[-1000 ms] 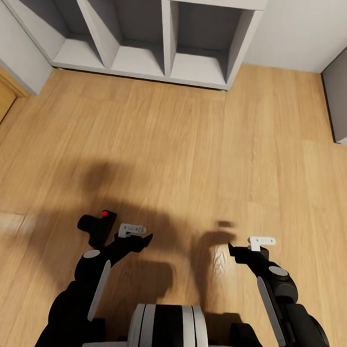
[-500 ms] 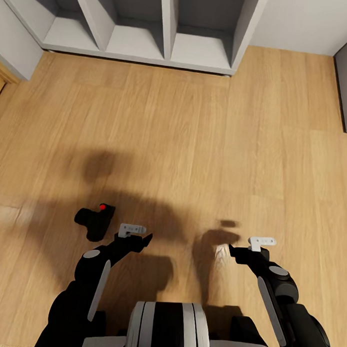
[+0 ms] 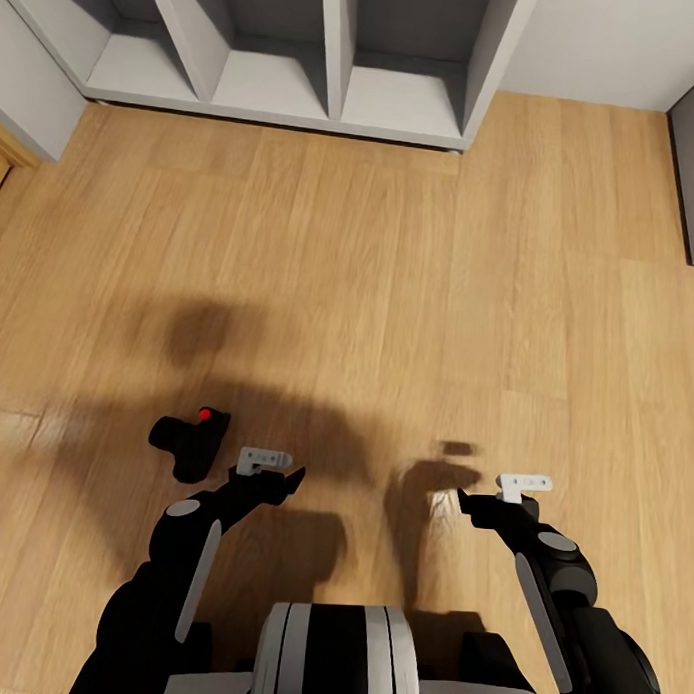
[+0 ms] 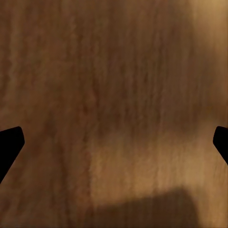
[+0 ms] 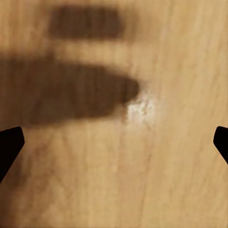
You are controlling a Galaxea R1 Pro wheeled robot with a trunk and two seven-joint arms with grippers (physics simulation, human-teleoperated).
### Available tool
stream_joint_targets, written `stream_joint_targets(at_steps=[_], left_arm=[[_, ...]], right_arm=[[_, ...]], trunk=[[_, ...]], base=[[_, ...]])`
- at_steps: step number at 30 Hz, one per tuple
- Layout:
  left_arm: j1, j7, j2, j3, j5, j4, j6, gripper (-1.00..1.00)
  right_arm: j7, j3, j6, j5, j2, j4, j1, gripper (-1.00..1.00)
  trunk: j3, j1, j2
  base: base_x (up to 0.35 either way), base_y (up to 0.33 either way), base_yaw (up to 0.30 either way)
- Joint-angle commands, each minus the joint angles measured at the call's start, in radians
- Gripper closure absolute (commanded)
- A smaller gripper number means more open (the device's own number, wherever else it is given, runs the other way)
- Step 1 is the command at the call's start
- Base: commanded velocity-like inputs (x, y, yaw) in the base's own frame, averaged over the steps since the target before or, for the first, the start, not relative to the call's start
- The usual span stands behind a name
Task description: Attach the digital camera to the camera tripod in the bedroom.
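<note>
**On the wood floor, a camera beside the left hand**

Across the whole head view runs a light wood floor point(image 3: 389, 288), its planks crossed by soft dark shadows of the robot's arms. At the far edge stands a grey shelf unit point(image 3: 337, 56) with open cubbies, set against a pale wall point(image 3: 608, 46).

Nearer, the robot's two black arms reach forward over the floor. The left hand point(image 3: 273, 466) hangs above the planks with its fingers spread wide; in the left wrist view point(image 4: 114, 142) only the dark fingertips show at the two side edges, with bare wood between them. The right hand point(image 3: 502, 491) is likewise spread apart and holds nothing, its tips at the edges of the right wrist view point(image 5: 114, 142) over sunlit floor and a long shadow.

Smallest is the digital camera point(image 3: 189, 440): a chunky black body lying on the floor just beside and slightly ahead of the left hand, apart from its fingers, with a bright red round button on top.
</note>
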State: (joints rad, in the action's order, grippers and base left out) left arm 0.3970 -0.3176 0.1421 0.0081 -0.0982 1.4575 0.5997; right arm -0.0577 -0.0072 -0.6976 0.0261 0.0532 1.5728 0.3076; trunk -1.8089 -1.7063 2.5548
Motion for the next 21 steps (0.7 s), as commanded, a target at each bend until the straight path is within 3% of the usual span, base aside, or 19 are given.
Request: stream_joint_targets(at_steps=[1, 9, 17, 20, 21], left_arm=[[0.000, -0.008, 0.001, 0.001, -0.010, 0.001, 0.003, -1.00], [0.000, -0.008, 0.000, 0.004, -0.010, -0.001, 0.001, -1.00], [0.000, -0.005, -0.057, 0.052, 0.002, -0.047, -0.010, -1.00], [0.000, -0.007, -0.082, 0.090, 0.010, -0.099, -0.043, -1.00], [0.000, -0.011, -0.096, 0.124, 0.021, -0.143, -0.090, -1.00]], right_arm=[[-0.005, 0.001, -0.005, 0.003, 0.000, 0.001, 0.000, -1.00], [-0.005, 0.001, -0.005, 0.003, 0.000, 0.001, 0.000, -1.00], [-0.006, 0.001, -0.004, 0.003, 0.000, 0.001, 0.001, -1.00], [-0.006, 0.001, -0.004, 0.003, -0.001, 0.001, 0.001, -1.00], [-0.006, 0.001, -0.003, 0.003, -0.001, 0.001, 0.001, -1.00]], trunk=[[0.000, 0.000, 0.000], [0.000, 0.000, 0.000], [0.000, 0.000, 0.000], [0.000, 0.000, 0.000], [0.000, 0.000, 0.000]], base=[[0.000, 0.000, 0.000], [0.000, 0.000, 0.000], [0.000, 0.000, 0.000], [0.000, 0.000, 0.000], [0.000, 0.000, 0.000]])
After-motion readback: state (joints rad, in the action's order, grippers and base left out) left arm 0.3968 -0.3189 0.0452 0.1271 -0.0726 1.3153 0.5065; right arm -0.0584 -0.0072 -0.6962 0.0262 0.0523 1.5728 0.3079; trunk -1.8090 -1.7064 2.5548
